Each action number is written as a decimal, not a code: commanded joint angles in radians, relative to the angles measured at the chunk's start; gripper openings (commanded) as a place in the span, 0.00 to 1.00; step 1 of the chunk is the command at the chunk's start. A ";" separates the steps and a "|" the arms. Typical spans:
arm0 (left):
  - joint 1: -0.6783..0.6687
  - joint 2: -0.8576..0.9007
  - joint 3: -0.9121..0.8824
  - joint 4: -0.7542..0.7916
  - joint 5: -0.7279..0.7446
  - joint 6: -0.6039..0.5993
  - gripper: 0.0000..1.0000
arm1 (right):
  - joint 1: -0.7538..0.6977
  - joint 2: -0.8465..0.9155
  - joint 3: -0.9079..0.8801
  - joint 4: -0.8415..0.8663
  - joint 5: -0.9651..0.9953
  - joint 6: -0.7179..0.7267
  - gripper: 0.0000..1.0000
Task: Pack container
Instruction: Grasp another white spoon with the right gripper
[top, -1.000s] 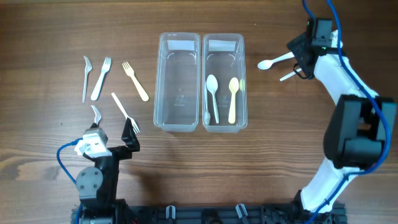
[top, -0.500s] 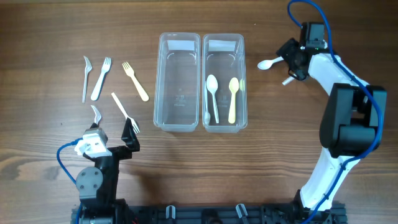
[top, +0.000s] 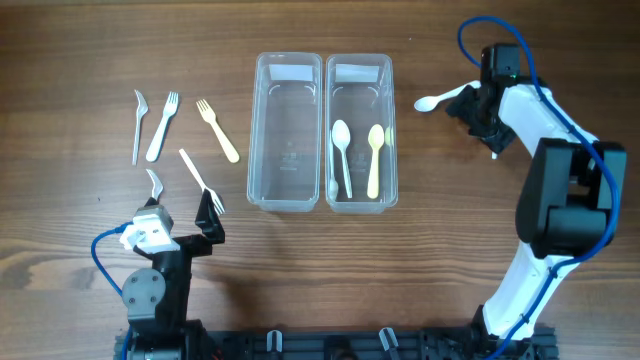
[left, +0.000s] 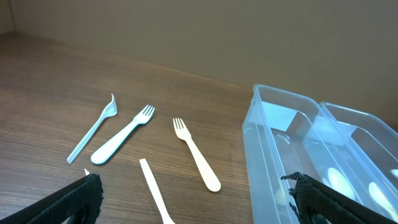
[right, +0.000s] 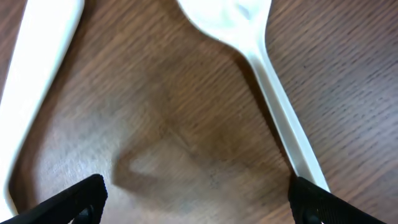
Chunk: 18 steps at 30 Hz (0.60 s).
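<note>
Two clear containers stand side by side: the left one (top: 285, 195) is empty, the right one (top: 360, 200) holds a white spoon (top: 342, 155) and a yellow spoon (top: 374, 160). A loose white spoon (top: 435, 100) lies right of them. My right gripper (top: 482, 112) is open, low over the table at a second white utensil's handle. In the right wrist view the second white utensil runs to the right fingertip, the loose spoon's handle (right: 31, 93) lies at the left, and the jaws (right: 199, 199) hold nothing. My left gripper (top: 210, 212) is open and empty, near the table's front left.
Several forks lie left of the containers: a light blue one (top: 137, 125), a white one (top: 162, 125), a cream one (top: 218, 130) and a white one (top: 200, 178) next to the left gripper. The left wrist view shows the cream fork (left: 196, 152) and the containers (left: 273, 143).
My right gripper has turned and come down over the second white utensil, now covering it in the overhead view. The left arm has not moved.
</note>
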 joint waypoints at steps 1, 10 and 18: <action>0.008 -0.006 -0.005 0.000 0.008 0.016 1.00 | -0.002 -0.173 -0.016 0.005 -0.018 -0.134 0.93; 0.008 -0.006 -0.005 0.000 0.008 0.016 1.00 | -0.063 -0.288 -0.016 0.038 0.098 -0.354 0.99; 0.008 -0.006 -0.005 0.000 0.008 0.016 1.00 | -0.130 -0.147 -0.016 0.128 0.002 -0.499 0.93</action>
